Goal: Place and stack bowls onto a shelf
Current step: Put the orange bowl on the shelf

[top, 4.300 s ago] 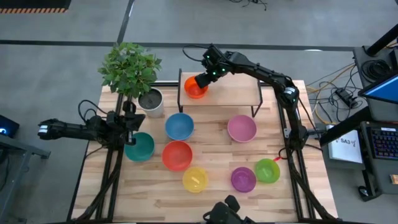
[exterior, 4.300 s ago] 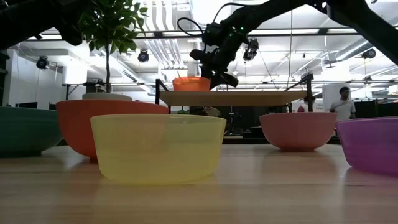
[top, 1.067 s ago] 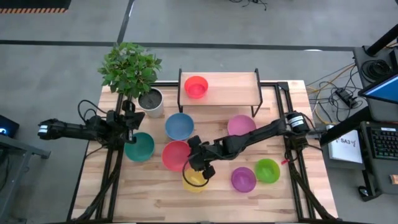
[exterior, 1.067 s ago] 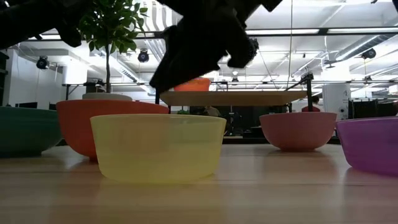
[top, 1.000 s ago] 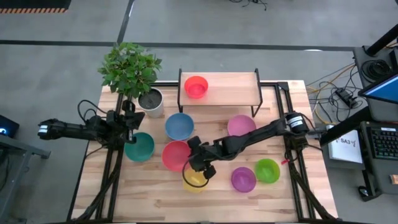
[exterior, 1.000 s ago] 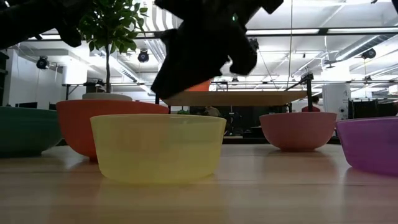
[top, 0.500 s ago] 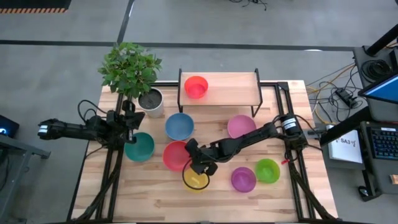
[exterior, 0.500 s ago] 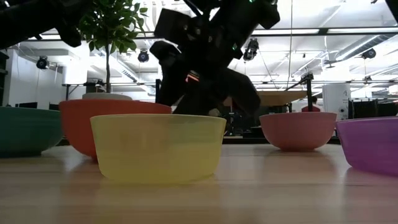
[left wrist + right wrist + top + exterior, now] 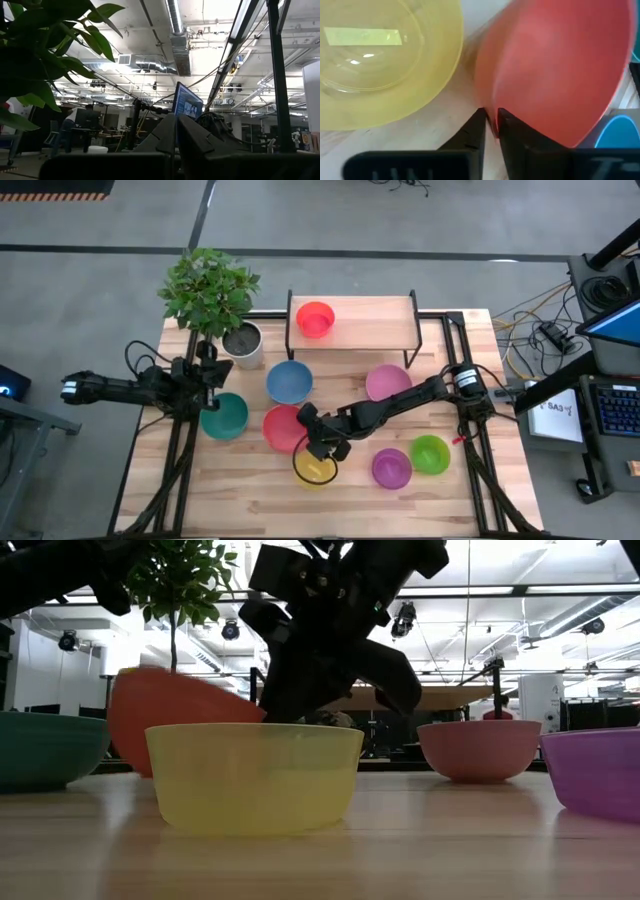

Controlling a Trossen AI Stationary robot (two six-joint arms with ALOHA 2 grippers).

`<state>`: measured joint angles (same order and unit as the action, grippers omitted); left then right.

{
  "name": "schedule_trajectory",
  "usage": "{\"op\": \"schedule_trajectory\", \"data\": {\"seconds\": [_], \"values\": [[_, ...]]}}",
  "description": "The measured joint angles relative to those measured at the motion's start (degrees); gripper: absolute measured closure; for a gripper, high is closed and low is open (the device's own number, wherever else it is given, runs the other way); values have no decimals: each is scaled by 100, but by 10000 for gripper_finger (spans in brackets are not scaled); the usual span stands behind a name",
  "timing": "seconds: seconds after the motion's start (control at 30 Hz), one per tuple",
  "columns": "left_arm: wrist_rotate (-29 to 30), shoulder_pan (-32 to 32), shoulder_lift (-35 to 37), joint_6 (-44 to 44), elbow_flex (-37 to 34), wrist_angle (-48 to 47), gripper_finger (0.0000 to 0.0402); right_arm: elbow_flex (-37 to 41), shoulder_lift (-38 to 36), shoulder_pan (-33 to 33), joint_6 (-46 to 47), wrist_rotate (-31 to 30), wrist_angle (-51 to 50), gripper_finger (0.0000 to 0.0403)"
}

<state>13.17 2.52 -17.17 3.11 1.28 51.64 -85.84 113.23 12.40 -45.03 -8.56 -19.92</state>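
My right gripper (image 9: 316,443) is shut on the red bowl (image 9: 283,428) at the table's middle, between that bowl and the yellow bowl (image 9: 315,468). The low view shows the red bowl (image 9: 170,715) tilted behind the yellow one (image 9: 255,775). An orange bowl (image 9: 316,319) sits on its base on the left part of the shelf (image 9: 370,325). Teal (image 9: 224,416), blue (image 9: 288,383), pink (image 9: 388,386), purple (image 9: 391,468) and green (image 9: 430,454) bowls stand on the table. My left gripper (image 9: 210,375) waits shut near the table's left edge, above the teal bowl. My right gripper (image 9: 491,114) pinches the red bowl's rim (image 9: 487,97) on the side facing the yellow bowl, one finger inside and one outside. The fingers come slanting down from the table's right. The bowl is tilted in the hold; whether its base is off the table is hidden behind the yellow bowl.
A white plant pot with a leafy plant (image 9: 243,345) stands at the far left, beside the shelf. The shelf's top to the right of the orange bowl is bare (image 9: 380,320). The bowls crowd the table's middle and near part; the yellow bowl (image 9: 380,55) lies right beside the gripper.
My right gripper has come down and toward the table's left, in between the yellow and red bowls at the red bowl's rim. The red bowl, level half a second ago, has now tipped, as the low view shows. The other bowls have stayed in place.
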Motion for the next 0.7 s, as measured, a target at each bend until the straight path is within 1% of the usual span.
{"op": "schedule_trajectory", "data": {"seconds": [0.1, 0.3, 0.5, 0.7], "values": [[0, 0, 0, 2, 0, -1, 402, 0, -4, 0, -18, 23, -13, 389], [-2, -2, 0, 2, 0, 0, 402, -4, -25, 33, -10, -8, -79, 392], [0, 0, 0, 2, 0, 0, 402, -310, -159, 135, 46, -91, -314, 393], [-2, 0, 0, 2, 0, 0, 402, -665, -593, 158, 643, -84, -681, 393]]}}
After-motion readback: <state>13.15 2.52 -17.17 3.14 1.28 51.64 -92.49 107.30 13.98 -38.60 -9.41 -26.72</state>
